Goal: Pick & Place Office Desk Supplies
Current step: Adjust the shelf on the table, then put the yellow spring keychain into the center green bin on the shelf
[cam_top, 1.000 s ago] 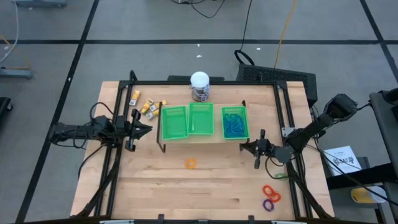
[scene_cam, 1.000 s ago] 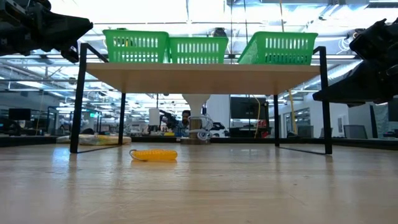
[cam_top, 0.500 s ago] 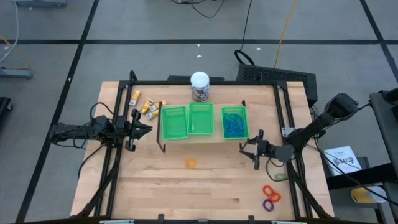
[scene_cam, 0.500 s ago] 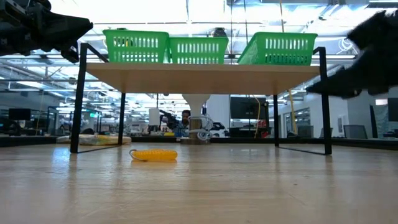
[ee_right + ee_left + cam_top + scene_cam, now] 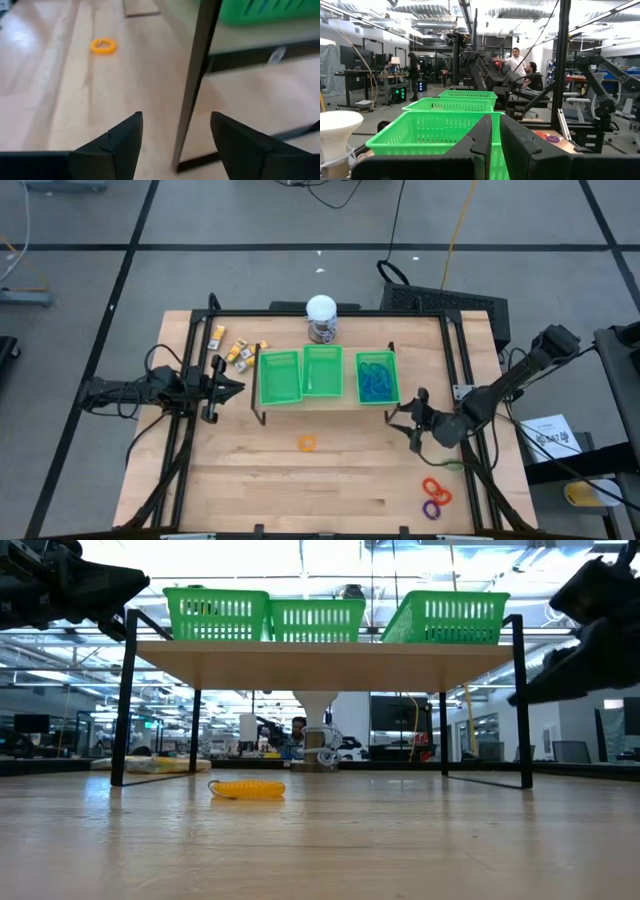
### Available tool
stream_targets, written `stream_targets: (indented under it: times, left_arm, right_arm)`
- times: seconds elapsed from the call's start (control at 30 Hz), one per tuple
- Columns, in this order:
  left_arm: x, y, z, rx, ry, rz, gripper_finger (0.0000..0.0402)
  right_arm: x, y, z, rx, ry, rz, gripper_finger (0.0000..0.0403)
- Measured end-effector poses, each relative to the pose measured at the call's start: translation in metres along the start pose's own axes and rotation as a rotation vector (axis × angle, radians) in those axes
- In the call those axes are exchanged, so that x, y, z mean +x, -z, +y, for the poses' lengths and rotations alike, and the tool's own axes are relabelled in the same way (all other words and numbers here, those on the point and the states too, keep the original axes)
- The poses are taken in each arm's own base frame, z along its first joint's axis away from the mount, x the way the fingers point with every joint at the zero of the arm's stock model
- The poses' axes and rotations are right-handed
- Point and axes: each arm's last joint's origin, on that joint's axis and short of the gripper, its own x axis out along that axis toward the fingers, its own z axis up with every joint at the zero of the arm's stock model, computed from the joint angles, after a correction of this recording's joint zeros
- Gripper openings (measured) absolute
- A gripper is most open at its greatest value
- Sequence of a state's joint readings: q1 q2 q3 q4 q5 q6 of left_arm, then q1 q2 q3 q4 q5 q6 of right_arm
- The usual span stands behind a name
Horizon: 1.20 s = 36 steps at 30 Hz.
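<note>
Three separate green baskets stand on a raised wooden shelf; blue loops (image 5: 377, 377) lie in the right basket. An orange ring (image 5: 307, 443) lies flat on the table in front of the shelf, also seen as the orange ring (image 5: 103, 46). Orange and purple rings (image 5: 434, 496) lie near the front right. Yellow-and-white pieces (image 5: 236, 351) lie at the far left. My right gripper (image 5: 398, 420) hovers open and empty by the shelf's near right leg. My left gripper (image 5: 228, 388) waits shut, left of the shelf.
A white-topped jar (image 5: 321, 318) stands behind the baskets. The shelf's black leg (image 5: 192, 90) rises just ahead of my right gripper (image 5: 176, 117). A black frame runs round the table's edges. Bare wood lies in front of the shelf (image 5: 320, 665).
My right gripper has opened its fingers from shut. It has risen a little and tipped up toward level, staying by the shelf's near right leg. Nothing on the table has moved.
</note>
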<state>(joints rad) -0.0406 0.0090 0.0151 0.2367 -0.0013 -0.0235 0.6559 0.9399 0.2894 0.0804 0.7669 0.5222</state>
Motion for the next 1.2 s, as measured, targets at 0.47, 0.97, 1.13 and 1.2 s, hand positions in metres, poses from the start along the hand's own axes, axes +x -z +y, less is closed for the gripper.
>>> stream_targets:
  times: [0.47, 0.97, 1.13, 1.2]
  left_arm:
    - [0.0, 0.0, 0.0, 0.0, 0.0, 0.001, 0.0045]
    - [0.0, 0.0, 0.0, 0.0, 0.0, 0.0, 0.0045]
    - [0.0, 0.0, 0.0, 0.0, 0.0, 0.0, 0.0045]
    - [0.0, 0.0, 0.0, 0.0, 0.0, 0.0, 0.0045]
  right_arm:
    - [-0.008, -0.001, 0.023, 0.334, -0.539, 0.264, 0.0197]
    - [0.043, -0.089, 0.117, -0.268, -0.499, -0.029, 0.0155]
    - [0.07, -0.118, 0.136, -0.529, -0.294, 0.009, 0.0161]
    - [0.083, -0.127, 0.143, -0.585, -0.277, 0.004, 0.0167]
